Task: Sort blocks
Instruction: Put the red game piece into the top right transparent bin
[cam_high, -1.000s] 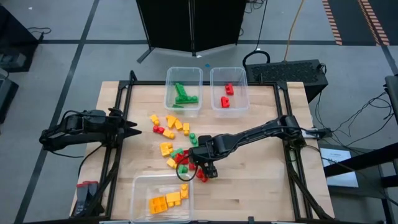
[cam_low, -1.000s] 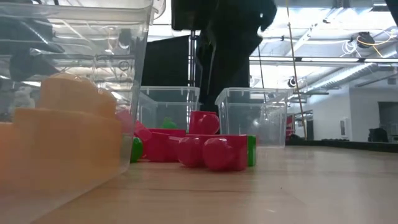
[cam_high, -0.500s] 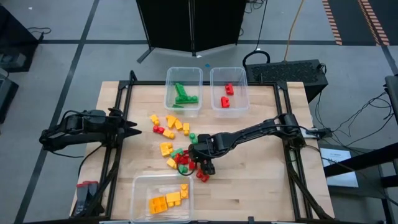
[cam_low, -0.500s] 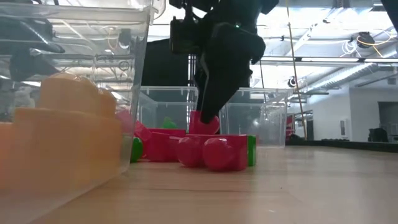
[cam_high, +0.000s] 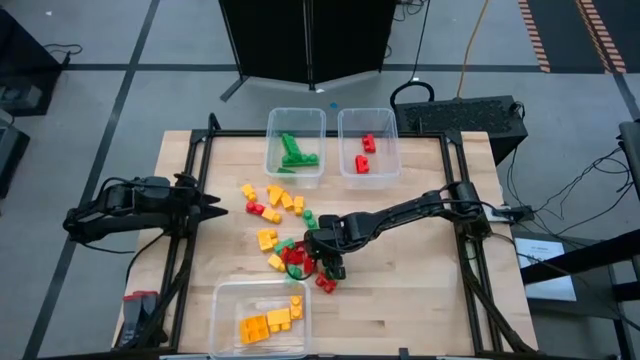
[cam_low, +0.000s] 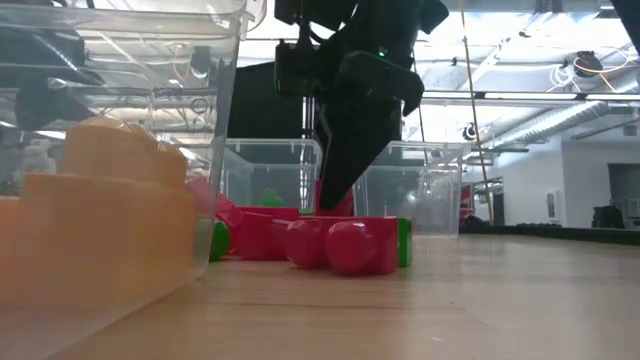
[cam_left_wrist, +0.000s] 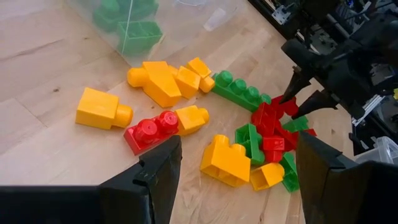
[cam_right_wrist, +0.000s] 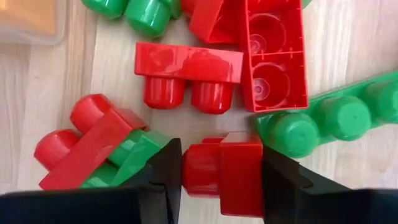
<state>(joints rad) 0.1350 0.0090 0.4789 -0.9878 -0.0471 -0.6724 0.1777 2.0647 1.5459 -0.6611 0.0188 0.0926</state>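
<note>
One red block (cam_right_wrist: 227, 173) between right hand (cam_right_wrist: 214, 171) fingers

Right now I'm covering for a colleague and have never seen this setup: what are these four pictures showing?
It is a robot with two dark arms at a pale wooden table. One picture looks straight down from above, one looks level across the tabletop, and two come from cameras on the arms' wrists.

Small red, green and yellow-orange studded plastic bricks lie scattered mid-table. Three clear rectangular plastic tubs hold sorted ones: green and red at the far edge, yellow-orange at the near edge.

The right gripper is down in the pile, its fingers on either side of a small red brick; whether they grip it yet is unclear. The left gripper waits open at the table's left side.
</note>
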